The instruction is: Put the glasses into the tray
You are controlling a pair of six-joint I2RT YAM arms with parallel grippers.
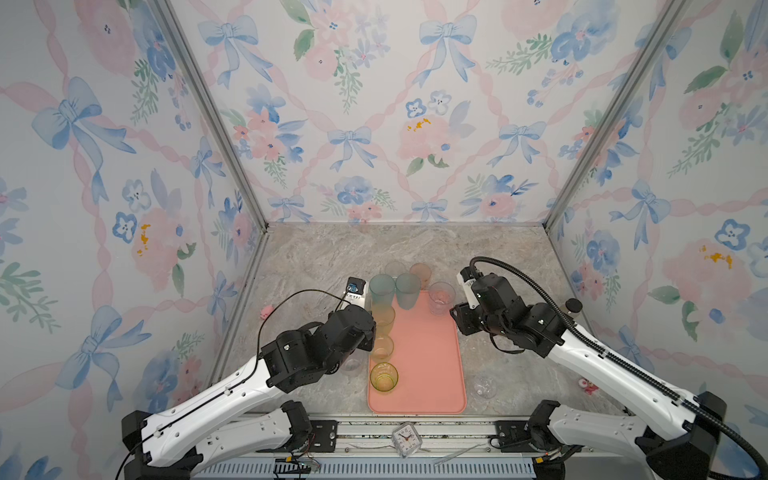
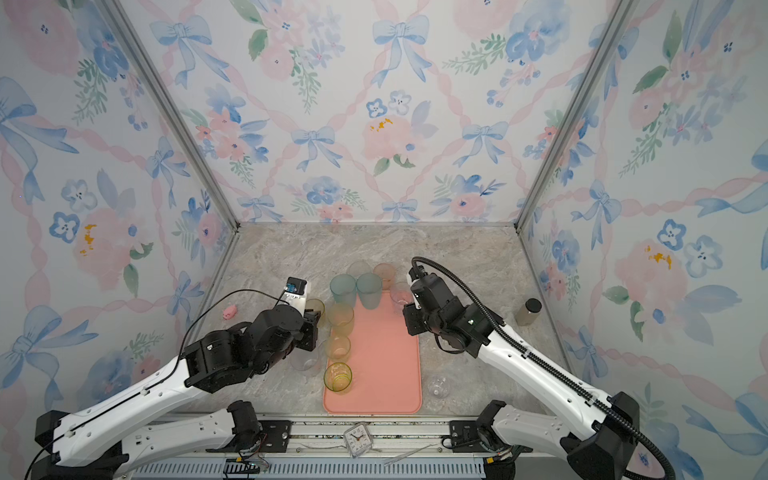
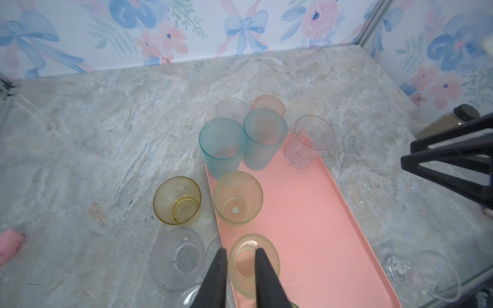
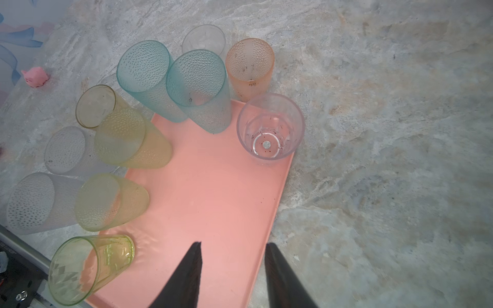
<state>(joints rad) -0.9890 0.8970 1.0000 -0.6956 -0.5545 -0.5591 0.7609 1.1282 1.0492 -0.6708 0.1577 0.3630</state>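
Observation:
The salmon-pink tray (image 1: pixel 432 365) lies lengthwise mid-table. Along its left side stand three yellowish glasses (image 1: pixel 383 316), and my left gripper (image 3: pixel 241 250) is in the air well above the glasses, its fingers with a narrow gap between them. A teal glass (image 1: pixel 407 291) and a clear glass (image 1: pixel 440 297) stand at the tray's far end, and a second teal glass (image 1: pixel 381 286) at its far left corner. My right gripper (image 4: pixel 232 244) hangs open over the tray's right rim, holding nothing.
Off the tray stand a peach glass (image 1: pixel 420 272) and a clear one (image 1: pixel 394 268) behind it, an amber glass (image 3: pixel 177 200) and a frosted clear one (image 3: pixel 177 258) to its left, and a small round glass (image 1: pixel 485 386) to its right. A capped bottle (image 2: pixel 528 311) is far right, a clock (image 1: pixel 406 438) in front.

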